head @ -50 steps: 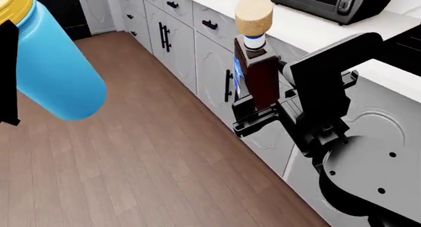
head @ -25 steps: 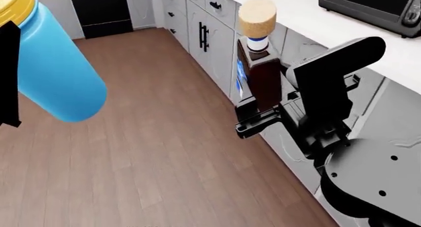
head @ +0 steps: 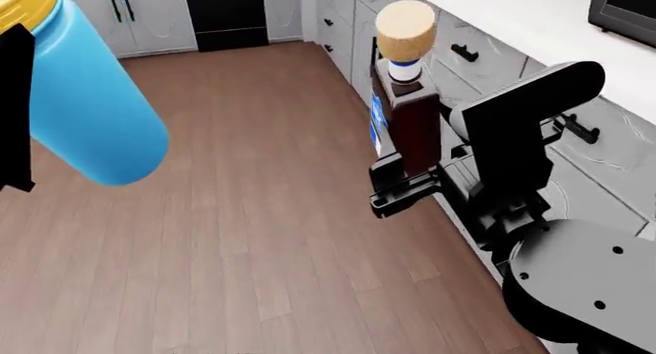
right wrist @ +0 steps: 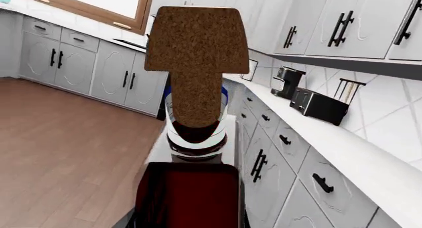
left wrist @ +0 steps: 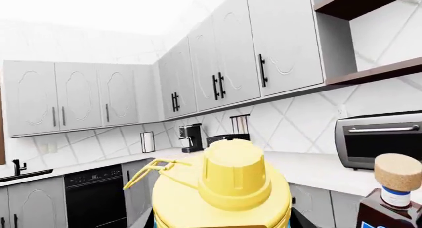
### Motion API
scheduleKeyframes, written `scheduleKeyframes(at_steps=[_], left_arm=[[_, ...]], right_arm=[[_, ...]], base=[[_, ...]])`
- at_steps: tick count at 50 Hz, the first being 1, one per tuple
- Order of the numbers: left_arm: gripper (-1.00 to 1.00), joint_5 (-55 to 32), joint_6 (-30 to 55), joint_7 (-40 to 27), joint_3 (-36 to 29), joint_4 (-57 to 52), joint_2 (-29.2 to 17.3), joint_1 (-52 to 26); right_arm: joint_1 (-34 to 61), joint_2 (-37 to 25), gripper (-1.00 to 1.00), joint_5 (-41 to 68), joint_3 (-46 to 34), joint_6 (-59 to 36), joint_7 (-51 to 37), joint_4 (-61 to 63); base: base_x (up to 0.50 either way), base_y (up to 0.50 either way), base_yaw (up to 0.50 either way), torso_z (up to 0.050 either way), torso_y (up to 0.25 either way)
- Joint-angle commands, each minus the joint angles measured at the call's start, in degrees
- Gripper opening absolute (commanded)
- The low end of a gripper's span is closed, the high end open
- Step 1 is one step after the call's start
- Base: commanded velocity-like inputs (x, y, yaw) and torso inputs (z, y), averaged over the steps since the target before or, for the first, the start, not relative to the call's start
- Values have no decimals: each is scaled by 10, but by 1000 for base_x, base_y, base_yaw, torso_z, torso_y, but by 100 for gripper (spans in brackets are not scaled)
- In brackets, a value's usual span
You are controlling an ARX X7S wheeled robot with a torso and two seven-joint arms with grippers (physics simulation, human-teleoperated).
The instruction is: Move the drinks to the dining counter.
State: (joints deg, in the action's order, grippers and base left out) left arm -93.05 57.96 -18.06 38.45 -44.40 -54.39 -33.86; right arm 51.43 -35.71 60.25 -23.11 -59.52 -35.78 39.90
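At far left of the head view, light-blue flask (head: pixel 87 100) tilted, yellow screw lid (head: pixel 23 4) cut off by the frame corner, carried in the air above the wooden floor (head: pixel 236 239). Left gripper (head: pixel 12 108) seen only as a black strip across the flask's side; clamped on the flask, though fingers mostly out of frame. No writing readable on the flask. In the left wrist view, only the lid and its yellow carry loop (left wrist: pixel 155 169) visible, body hidden below the frame edge.

Further right, dark-brown liquor bottle (head: pixel 408 120) upright with cork stopper (head: pixel 405 20), held off the floor beside the white base cabinets (head: pixel 482 70). Blue label (head: pixel 377 120) turned edge-on, text impossible to read. Right gripper (head: pixel 405 186) closed on the bottle's lower body, its base hidden behind the black fingers. In the right wrist view, cork and neck filling the middle, label out of sight.

At far right, white worktop (head: pixel 533 16) above the cabinets, a dark appliance (head: pixel 625 12) cropped at the top corner. Toaster (right wrist: pixel 321 105) and coffee machine (right wrist: pixel 287 82) on the worktop in the right wrist view, no brand marks legible.
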Motion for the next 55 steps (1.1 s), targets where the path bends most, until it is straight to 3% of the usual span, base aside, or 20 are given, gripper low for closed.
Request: scheduleKeyframes(at_steps=[1, 50, 55], left_arm=[[-100, -19, -8, -23, 7, 2, -5, -6], [-100, -13, -7, -12, 31, -5, 3, 21], [-100, -14, -7, -11, 35, -3, 2, 24]], right_arm=[[7, -3, -100, -38, 16, -5, 2, 7], [9, -3, -100, -16, 12, -22, -15, -19], [0, 3, -100, 9, 38, -20, -34, -30]], base=[[28, 102, 500, 10, 0], [12, 97, 500, 1, 3], [-2, 50, 305, 0, 2]])
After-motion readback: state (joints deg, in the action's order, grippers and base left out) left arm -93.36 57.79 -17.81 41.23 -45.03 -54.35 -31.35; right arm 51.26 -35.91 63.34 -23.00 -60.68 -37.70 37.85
